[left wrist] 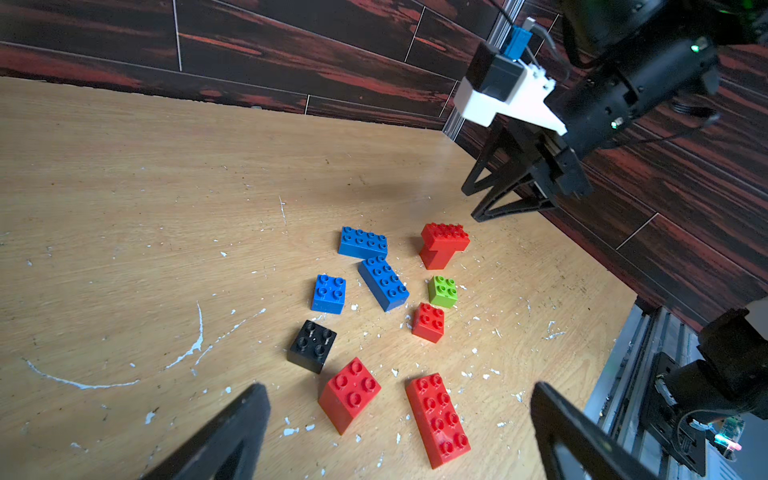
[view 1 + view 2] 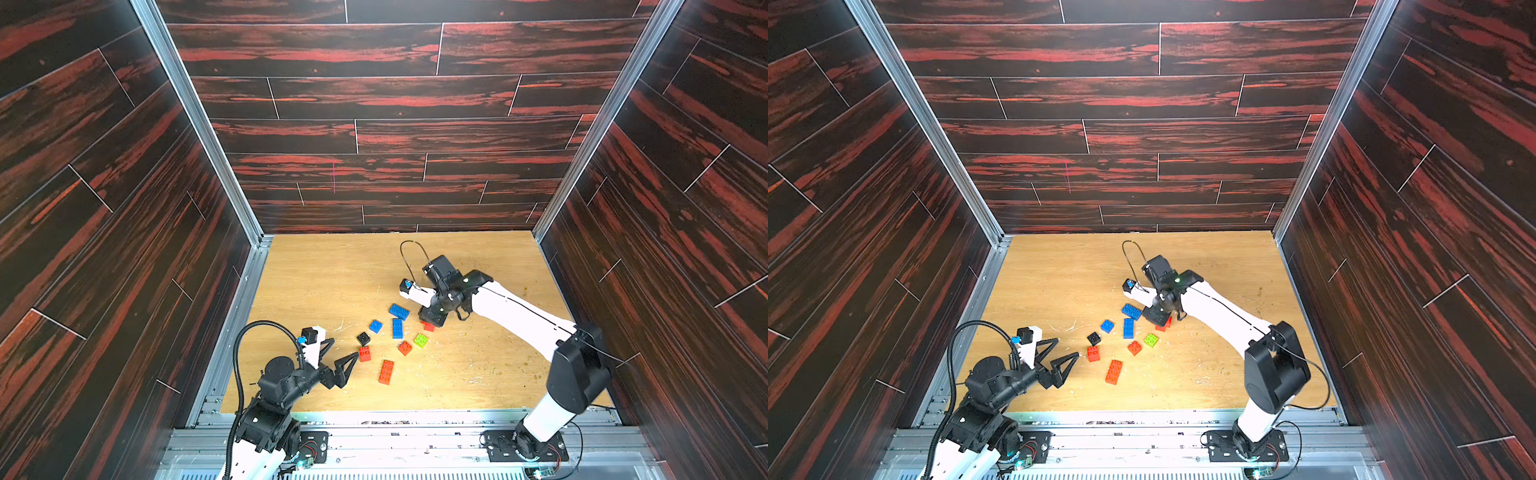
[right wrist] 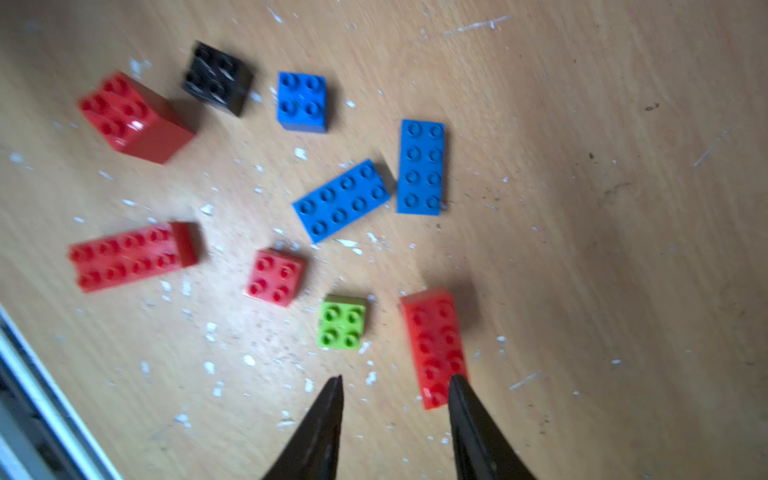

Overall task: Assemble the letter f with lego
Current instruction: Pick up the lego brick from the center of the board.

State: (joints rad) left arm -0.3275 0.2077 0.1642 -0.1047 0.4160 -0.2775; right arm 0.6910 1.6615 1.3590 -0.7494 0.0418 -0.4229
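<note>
The lego lies loose on the wooden table (image 2: pixel 316 282). There are two blue oblong bricks (image 2: pixel 399 311) (image 2: pixel 397 328), a blue square (image 2: pixel 375 326), a black square (image 2: pixel 363 338), a lime green square (image 2: pixel 421 340), two red squares (image 2: pixel 365 353) (image 2: pixel 404 348) and a red oblong (image 2: pixel 386 372). A red oblong sits across a red square as a T-shaped stack (image 1: pixel 444 245). My right gripper (image 3: pixel 397 378) hovers open just above that stack, holding nothing. My left gripper (image 1: pixel 397 397) stands wide open and empty, raised beside the nearest red square (image 1: pixel 350 392).
Dark wood-patterned walls (image 2: pixel 374 124) close in the table on three sides. A metal rail (image 2: pixel 374 419) runs along the front edge. White flecks and scratches mark the table around the bricks. The right arm (image 2: pixel 519 320) reaches in from the front right.
</note>
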